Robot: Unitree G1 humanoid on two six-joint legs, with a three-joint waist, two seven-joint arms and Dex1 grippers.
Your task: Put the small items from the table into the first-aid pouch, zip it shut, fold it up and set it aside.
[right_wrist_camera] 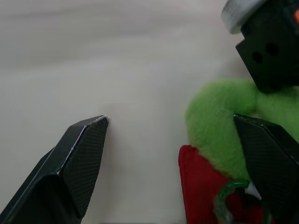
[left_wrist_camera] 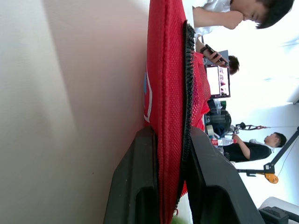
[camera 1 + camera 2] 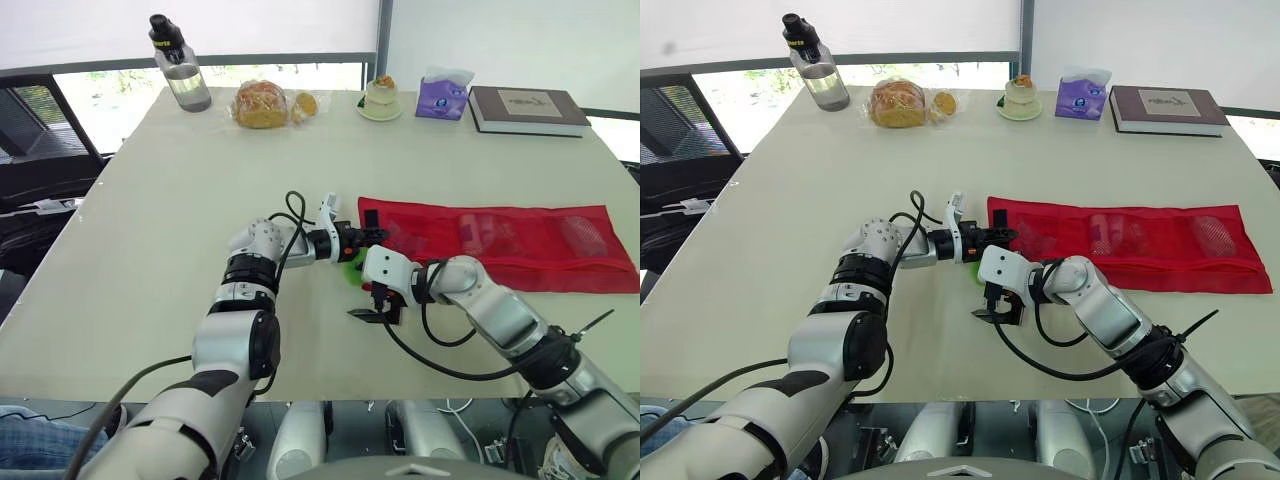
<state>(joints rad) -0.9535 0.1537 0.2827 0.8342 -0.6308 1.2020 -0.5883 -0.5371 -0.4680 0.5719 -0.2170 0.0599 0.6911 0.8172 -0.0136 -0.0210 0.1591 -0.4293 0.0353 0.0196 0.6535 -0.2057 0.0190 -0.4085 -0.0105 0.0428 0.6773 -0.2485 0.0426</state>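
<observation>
Two grippers close together at the near centre of the table, just off the left end of the first-aid pouch.

Nearest: right gripper, tips down toward the tabletop, fingers spread wide, clasping nothing. Fuzzy green item inside that gap, hard against one finger, well clear of the other. Bit of red under the green in the right wrist view; cannot tell whether pouch or part of the item.

Just beyond: left gripper, reaching in from the left, fingers clamped on the pouch's left end, red mesh and black zip edge pinched between them. Green item directly near of this gripper, beside the pouch's near-left corner.

Pouch unfolded flat, running right from the grip across the middle of the table. Pale shapes in its mesh pockets, too faint to name.

Far edge, left to right: water bottle, bagged bread, small cake on a plate, purple tissue pack, book.
</observation>
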